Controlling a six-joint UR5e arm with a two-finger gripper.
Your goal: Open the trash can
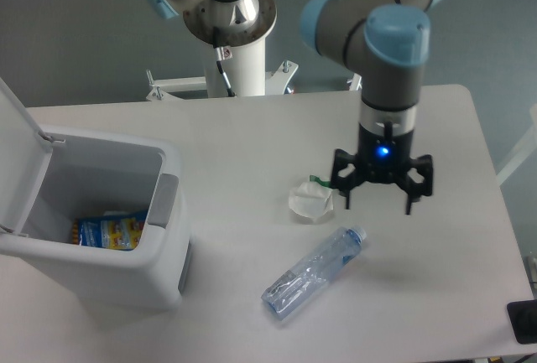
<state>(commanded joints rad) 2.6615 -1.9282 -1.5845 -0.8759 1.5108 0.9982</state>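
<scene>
The trash can (159, 283) is a big white bin at the table's left edge. Its lid (17, 141) stands swung up at the far left, leaving the inside exposed, and a blue and yellow packet (109, 233) lies at the bottom. A grey tab (164, 202) sits on the rim's right side. My gripper (377, 201) hangs open over the table's right half, far from the bin, with nothing between its fingers.
A crumpled white wrapper with a green bit (310, 199) lies just left of the gripper. A clear plastic bottle (312, 272) lies on its side in front of it. A dark object (522, 321) sits at the table's front right corner.
</scene>
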